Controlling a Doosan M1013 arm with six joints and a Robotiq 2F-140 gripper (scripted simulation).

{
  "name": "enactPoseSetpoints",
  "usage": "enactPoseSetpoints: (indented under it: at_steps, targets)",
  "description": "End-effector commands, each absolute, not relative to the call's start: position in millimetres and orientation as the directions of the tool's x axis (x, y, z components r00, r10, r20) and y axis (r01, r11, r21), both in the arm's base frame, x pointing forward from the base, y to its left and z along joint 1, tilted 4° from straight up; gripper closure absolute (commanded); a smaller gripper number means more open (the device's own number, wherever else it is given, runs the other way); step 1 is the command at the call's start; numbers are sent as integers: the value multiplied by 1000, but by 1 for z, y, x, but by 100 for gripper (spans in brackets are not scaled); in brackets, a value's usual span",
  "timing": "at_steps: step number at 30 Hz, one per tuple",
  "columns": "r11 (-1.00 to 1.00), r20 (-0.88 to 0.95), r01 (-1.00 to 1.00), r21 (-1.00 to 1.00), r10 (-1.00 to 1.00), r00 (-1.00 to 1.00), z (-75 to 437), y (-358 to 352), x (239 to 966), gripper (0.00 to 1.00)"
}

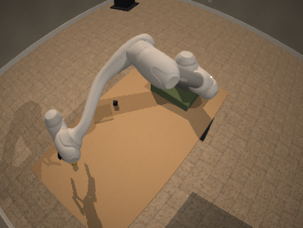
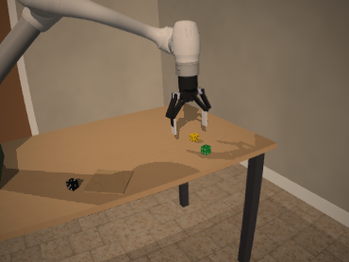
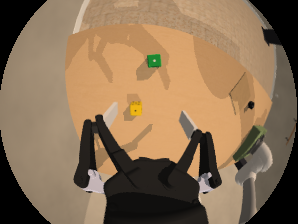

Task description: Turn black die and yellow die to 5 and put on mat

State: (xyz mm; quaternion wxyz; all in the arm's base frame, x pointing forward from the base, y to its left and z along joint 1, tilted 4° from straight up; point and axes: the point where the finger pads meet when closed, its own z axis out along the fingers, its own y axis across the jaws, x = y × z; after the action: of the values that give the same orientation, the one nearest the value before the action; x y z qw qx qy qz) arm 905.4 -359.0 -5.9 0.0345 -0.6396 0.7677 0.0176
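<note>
The gripper (image 2: 190, 128) (image 3: 149, 114) is open and empty, pointing down above the table near the yellow die. The yellow die (image 1: 74, 163) (image 2: 194, 138) (image 3: 135, 108) lies on the table, between the fingertips as seen in the wrist view; its large face there seems to show one pip. The green die (image 2: 206, 150) (image 3: 154, 60) lies beyond it with one pip on top; the arm hides it in the top view. The black die (image 1: 115, 102) (image 2: 72, 184) (image 3: 251, 105) lies off the mat (image 1: 104, 114) (image 2: 109, 182), close beside it; its top number is too small to read.
The wooden table (image 1: 135, 152) (image 2: 118, 137) has its corner edge (image 2: 275, 144) beyond the green die. A green block (image 1: 174, 96) (image 3: 250, 143) stands under the arm's base, at the far end from the gripper. The arm's shadows cross the table and mat.
</note>
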Motion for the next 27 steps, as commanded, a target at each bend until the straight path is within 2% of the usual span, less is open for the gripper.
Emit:
enactPoseSetpoints:
  at_steps: [1, 27]
  targets:
    - [176, -72, -984, -10, -982, -175, -7, -356, 916, 0]
    - [176, -72, -984, -10, -982, -175, -6, -356, 941, 0]
